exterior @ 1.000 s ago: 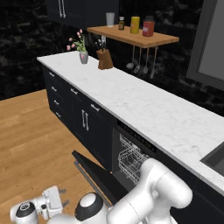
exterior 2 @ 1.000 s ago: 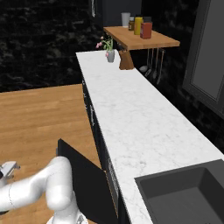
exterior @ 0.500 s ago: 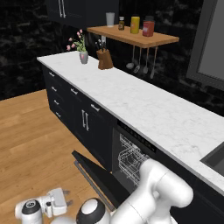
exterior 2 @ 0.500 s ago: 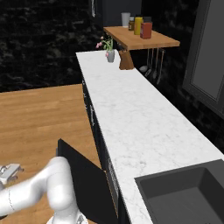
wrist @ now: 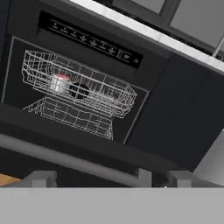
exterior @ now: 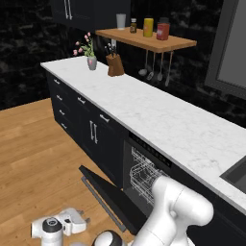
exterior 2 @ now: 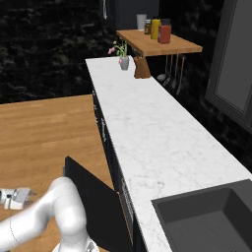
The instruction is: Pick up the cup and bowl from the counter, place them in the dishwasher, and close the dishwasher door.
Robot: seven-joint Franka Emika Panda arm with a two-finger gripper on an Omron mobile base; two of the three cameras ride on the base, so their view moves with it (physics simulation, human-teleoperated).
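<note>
The cup (wrist: 60, 82) and the bowl (wrist: 79, 91), one of each, sat side by side in the dishwasher's white wire rack (wrist: 74, 87), so loading looked finished. The dishwasher door (exterior: 113, 197) hung open, its handle (wrist: 70, 161) just beyond the empty, wide-open jaws, likely lined up for closing.

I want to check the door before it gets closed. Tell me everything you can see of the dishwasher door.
The dishwasher door is a flat black panel, hinged at the bottom and folded only partway down, at a slant above the wooden floor. A long silver bar handle runs along its outer edge. Behind it the white wire rack sits in the opening. The open gripper hovers just by the handle; contact cannot be judged.
</note>
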